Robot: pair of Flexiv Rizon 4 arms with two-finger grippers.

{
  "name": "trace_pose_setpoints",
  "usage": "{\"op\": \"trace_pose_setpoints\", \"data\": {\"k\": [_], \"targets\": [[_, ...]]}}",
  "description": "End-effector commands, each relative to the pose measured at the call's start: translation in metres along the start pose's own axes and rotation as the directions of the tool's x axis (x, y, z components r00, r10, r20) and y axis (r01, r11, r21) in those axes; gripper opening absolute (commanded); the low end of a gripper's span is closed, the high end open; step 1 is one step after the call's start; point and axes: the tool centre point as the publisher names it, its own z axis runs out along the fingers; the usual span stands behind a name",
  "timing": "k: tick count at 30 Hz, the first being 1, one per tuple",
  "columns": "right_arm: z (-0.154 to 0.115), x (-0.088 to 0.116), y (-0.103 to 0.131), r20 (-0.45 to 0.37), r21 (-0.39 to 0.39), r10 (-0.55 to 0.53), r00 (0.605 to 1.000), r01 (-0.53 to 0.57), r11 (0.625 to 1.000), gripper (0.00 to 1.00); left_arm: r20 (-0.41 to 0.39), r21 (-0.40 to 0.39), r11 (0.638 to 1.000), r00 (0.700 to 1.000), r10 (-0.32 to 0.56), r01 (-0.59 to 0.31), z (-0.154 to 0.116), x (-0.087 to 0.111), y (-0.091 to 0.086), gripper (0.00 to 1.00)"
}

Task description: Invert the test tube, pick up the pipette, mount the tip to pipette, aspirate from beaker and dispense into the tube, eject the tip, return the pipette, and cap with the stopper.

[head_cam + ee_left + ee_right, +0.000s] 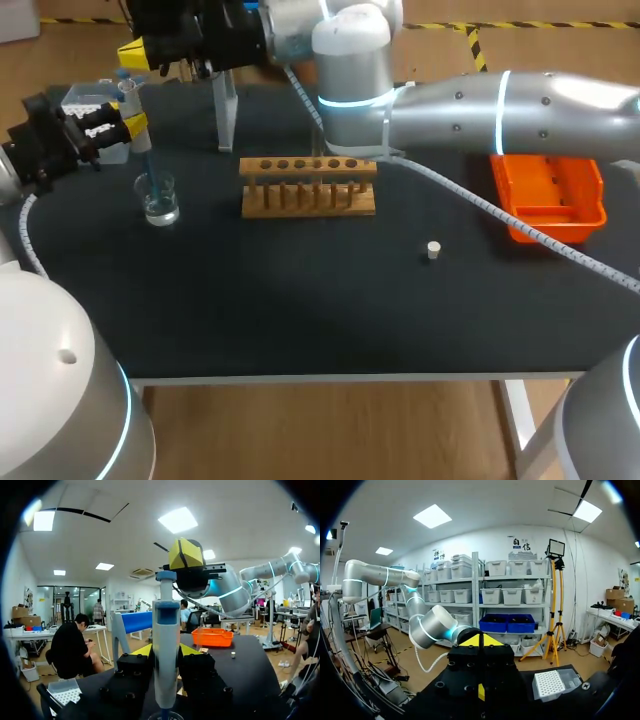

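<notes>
Left jaws are clamping the pipette (166, 645) upright, long axis vertical, its tip dipping into the beaker (159, 200) directly below. Right jaws, pressed together and empty, are hovering just above the plunger (166, 575). The wooden rack (308, 187) is standing well apart.

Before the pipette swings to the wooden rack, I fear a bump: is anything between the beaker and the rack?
Nothing visible stands on the table between beaker and rack. The left gripper holds the pipette over the beaker; the right gripper sits above its top.
</notes>
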Motion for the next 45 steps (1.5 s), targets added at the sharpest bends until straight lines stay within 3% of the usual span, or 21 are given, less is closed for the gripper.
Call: {"op": "trace_pose_setpoints", "data": {"k": [1,24,45], "targets": [[0.008,-0.007,-0.004,-0.007,-0.002,0.003,1.0,-0.003,1.0,0.0,-0.006,0.004,1.0,1.0,0.0,0.0,-0.001,-0.001,0.001,0.0],[0.015,-0.016,-0.019,0.018,0.014,0.009,1.0,-0.009,1.0,0.0,-0.006,0.004,1.0,1.0,0.0,0.0,-0.001,-0.001,0.001,0.0],[0.015,-0.013,-0.044,0.024,0.032,0.032,0.999,-0.032,0.999,0.0,-0.006,0.004,1.0,1.0,0.0,0.0,-0.001,-0.001,0.001,0.0]]}}
